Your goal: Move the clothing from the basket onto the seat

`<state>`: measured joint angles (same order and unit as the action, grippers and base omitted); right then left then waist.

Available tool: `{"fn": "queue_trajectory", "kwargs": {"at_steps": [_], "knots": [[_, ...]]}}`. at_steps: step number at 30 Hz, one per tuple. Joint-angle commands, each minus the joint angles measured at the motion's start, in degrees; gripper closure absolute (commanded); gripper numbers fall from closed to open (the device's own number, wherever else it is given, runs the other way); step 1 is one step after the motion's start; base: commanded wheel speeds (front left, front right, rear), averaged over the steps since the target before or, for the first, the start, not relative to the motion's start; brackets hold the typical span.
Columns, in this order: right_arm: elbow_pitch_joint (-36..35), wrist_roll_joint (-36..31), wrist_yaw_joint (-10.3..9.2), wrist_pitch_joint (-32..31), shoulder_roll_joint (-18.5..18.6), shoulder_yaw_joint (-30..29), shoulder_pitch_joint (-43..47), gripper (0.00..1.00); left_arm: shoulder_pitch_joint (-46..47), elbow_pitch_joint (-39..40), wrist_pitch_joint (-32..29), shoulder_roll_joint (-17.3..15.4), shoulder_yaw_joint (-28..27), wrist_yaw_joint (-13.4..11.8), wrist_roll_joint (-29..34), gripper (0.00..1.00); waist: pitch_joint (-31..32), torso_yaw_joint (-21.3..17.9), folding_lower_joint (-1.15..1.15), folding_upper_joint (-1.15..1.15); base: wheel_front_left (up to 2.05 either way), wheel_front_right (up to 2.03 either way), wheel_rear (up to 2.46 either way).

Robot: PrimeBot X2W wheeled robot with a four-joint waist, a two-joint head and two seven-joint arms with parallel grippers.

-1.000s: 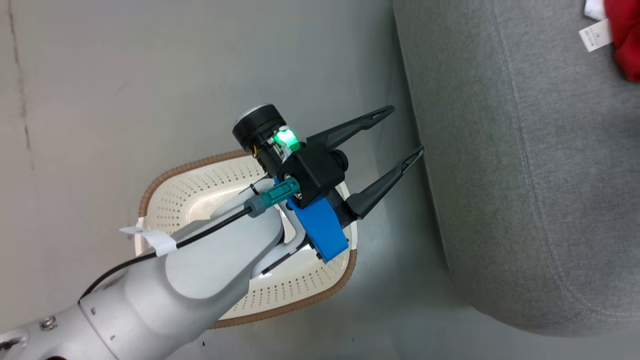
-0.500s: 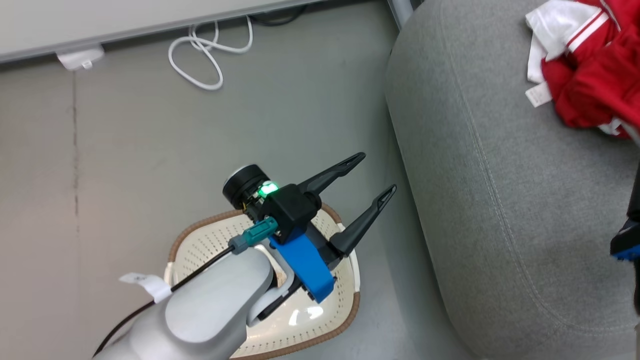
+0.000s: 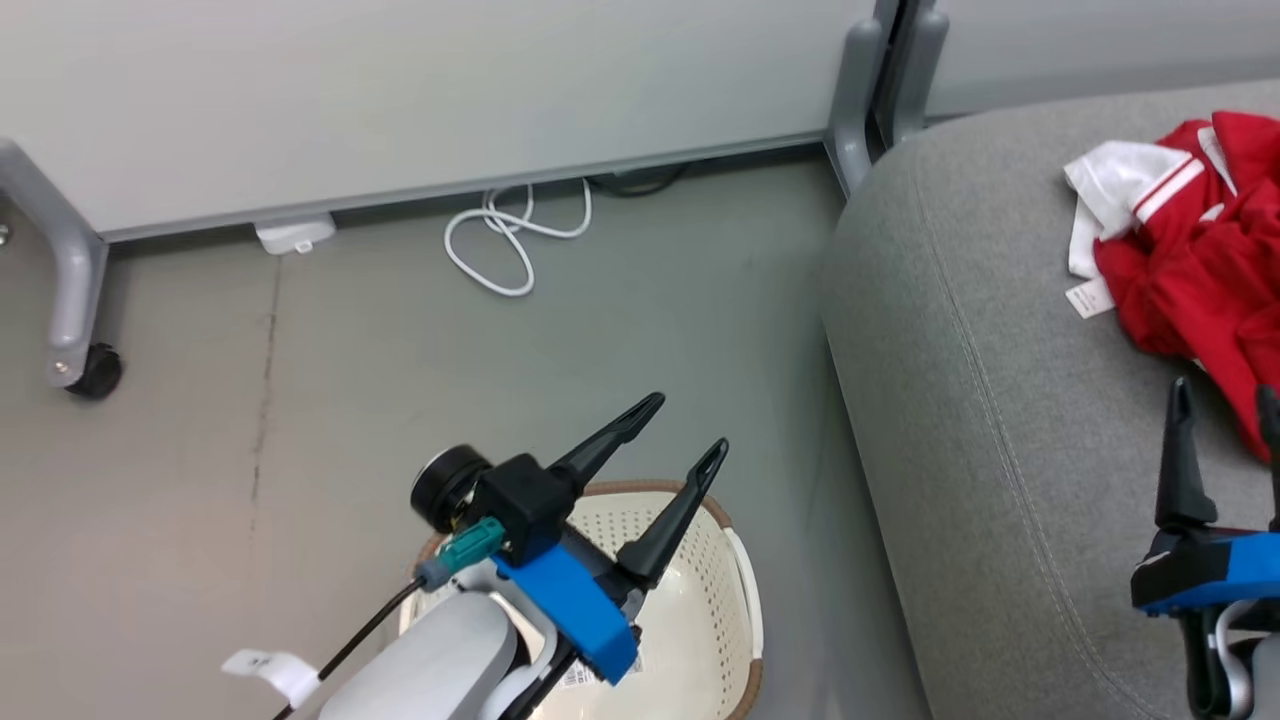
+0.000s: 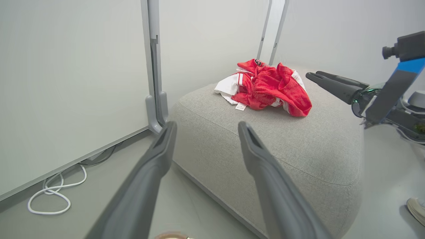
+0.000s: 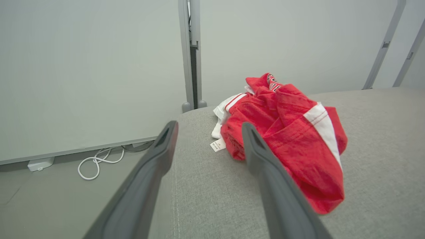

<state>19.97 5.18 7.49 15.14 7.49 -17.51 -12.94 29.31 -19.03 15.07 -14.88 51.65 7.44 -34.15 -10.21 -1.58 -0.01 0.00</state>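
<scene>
My left claw [image 3: 687,422] apart over the basket [image 3: 700,600] at 6 o'clock, my right claw [image 3: 1226,390] apart at 4 o'clock, clothes [image 3: 1200,270] heaped on the seat [image 3: 1000,400] at 2 o'clock, white cable [image 3: 500,240] at 11 o'clock

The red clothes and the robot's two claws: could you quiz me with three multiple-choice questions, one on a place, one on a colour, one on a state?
1. Where do the red clothes lie? A on a shelf; B on the grey seat; C on a table.
2. What colour is the cable on the floor? A white; B black; C yellow.
3. The left gripper and right gripper are: A both open; B both shut; C one holding cloth.
Answers: 1 B, the heap rests on the seat; 2 A, a white loop; 3 A, fingers spread, nothing between.
</scene>
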Motion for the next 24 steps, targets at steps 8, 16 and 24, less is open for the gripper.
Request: {"fn": "queue_trajectory", "kwargs": {"at_steps": [8, 16, 24], "knots": [[-5.0, 0.5, 0.01, 0.0, -2.4, 6.5, 5.7, 0.00, -9.0, 0.6, 0.1, -1.0, -8.7, 0.0, 2.9, 0.00, 5.0, 2.9, 0.01, 0.00, 0.00, 0.00, 0.00], [-7.2, 1.1, 0.01, 0.0, -3.5, 11.9, 8.8, 0.00, -16.0, 2.6, 0.2, 0.0, -19.9, -0.4, 8.2, 0.00, 8.3, 5.6, 0.01, 0.00, 0.00, 0.00, 0.00], [-9.3, 1.6, 0.01, 0.0, -4.3, 15.4, 11.3, 0.00, -21.6, 4.7, 0.1, 1.8, -29.5, -1.2, 13.8, 0.00, 10.8, 7.0, 0.01, 0.00, 0.00, 0.00, 0.00]]}}
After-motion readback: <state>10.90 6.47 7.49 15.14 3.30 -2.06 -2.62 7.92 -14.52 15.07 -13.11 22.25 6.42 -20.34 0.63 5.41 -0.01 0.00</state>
